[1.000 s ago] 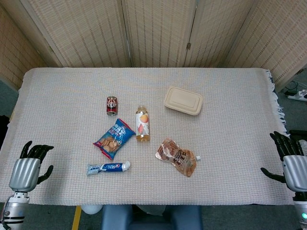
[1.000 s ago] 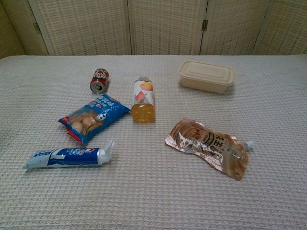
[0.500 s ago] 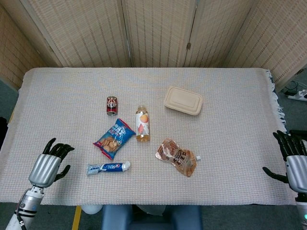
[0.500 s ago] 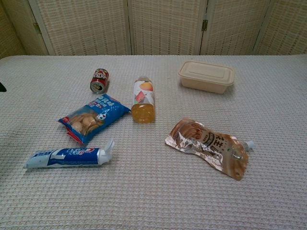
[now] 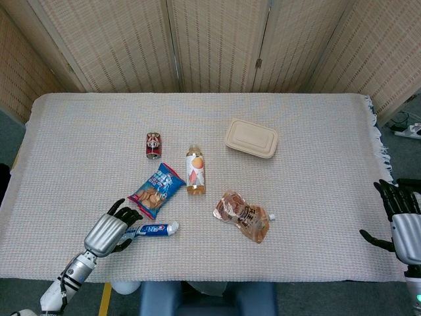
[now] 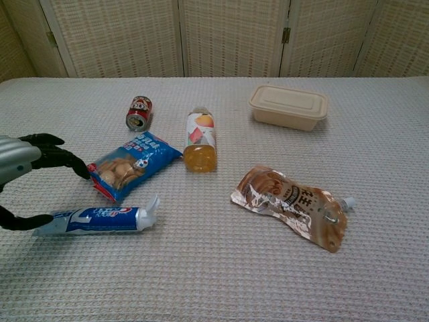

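**Left hand** (image 5: 108,232), near-left corner of the surface (image 5: 316,197). Fingers and thumb are spread and hold nothing. In the chest view the fingers (image 6: 62,158) reach toward the left corner of the blue snack bag (image 5: 156,189), and the thumb lies low beside the left end of the toothpaste tube (image 5: 150,230). Whether the thumb touches the tube cannot be told.

**Toothpaste tube.** It lies flat along the near edge of the surface. Its left end sits in the gap between thumb and fingers, and its flared right end points toward the middle.

**Step in hand (judged).** This is the approach to the tube, with no grasp made yet. A grasp from here would call for lowering the hand over the tube's left end and bringing the fingers in toward the thumb. The fingers would have to stay off the snack bag, which lies just beyond the tube.

**Right hand** (image 5: 401,224). It is at the near-right edge, well apart from every item, with its fingers spread and nothing in it.

**Count of things on the surface.**
- One toothpaste tube.
- One blue snack bag, just far of the tube.
- One small can (image 5: 153,145), on its side, far of the bag.
- One drink bottle (image 5: 195,170), lying down at the centre.
- One brown spouted pouch (image 5: 242,215), near and right of centre.
- One beige lidded box (image 5: 251,137), far and right of centre.

That makes six items, no two alike.
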### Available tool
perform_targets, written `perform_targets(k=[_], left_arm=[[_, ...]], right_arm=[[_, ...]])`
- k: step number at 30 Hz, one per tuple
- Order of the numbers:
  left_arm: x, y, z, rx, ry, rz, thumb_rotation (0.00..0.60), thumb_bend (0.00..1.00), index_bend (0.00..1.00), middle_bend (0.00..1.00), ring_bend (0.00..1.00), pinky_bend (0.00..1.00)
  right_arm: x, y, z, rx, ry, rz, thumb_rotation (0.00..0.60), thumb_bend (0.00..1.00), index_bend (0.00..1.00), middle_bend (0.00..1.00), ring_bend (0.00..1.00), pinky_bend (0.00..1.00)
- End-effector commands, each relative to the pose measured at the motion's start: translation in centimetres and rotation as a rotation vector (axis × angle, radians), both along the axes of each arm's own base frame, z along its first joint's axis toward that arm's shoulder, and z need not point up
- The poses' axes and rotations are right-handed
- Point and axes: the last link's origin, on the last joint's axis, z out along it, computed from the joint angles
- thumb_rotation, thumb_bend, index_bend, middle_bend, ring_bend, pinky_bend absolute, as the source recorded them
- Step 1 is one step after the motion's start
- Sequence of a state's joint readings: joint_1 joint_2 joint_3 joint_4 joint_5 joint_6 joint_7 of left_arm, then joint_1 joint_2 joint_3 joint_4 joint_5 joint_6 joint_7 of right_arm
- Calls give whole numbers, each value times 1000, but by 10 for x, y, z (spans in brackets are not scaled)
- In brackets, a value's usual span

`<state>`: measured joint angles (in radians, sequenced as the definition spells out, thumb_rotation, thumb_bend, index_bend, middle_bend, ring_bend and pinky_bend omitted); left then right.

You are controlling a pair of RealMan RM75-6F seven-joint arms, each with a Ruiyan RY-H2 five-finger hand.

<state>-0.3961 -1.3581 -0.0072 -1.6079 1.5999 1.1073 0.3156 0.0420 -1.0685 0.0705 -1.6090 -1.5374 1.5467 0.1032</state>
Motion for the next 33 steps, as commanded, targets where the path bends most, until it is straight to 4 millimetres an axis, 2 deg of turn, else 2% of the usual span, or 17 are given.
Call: perform_targets(k=[1, 14, 25, 33], left_arm=[[3, 1, -11, -28, 14, -3, 600, 358, 301, 312, 261, 104], [-4, 7, -37, -25, 61, 42, 600, 358, 328, 349, 296, 131], [-23, 32, -33, 52, 74, 108, 600, 358, 356, 370, 316, 139], [-20, 21, -34, -1, 60, 88, 600, 358, 359, 374, 319, 140]], right_arm=[[-1, 0, -1, 2, -2, -3, 600, 121, 13, 79, 86, 0], [-2, 0, 0, 1, -1, -6, 600, 122, 4, 79, 85, 0], [-1, 0, -1, 5, 0, -10, 600, 121, 4, 79, 85, 0], [-1, 1, -1, 5, 0, -14, 600, 121, 3, 79, 85, 0]])
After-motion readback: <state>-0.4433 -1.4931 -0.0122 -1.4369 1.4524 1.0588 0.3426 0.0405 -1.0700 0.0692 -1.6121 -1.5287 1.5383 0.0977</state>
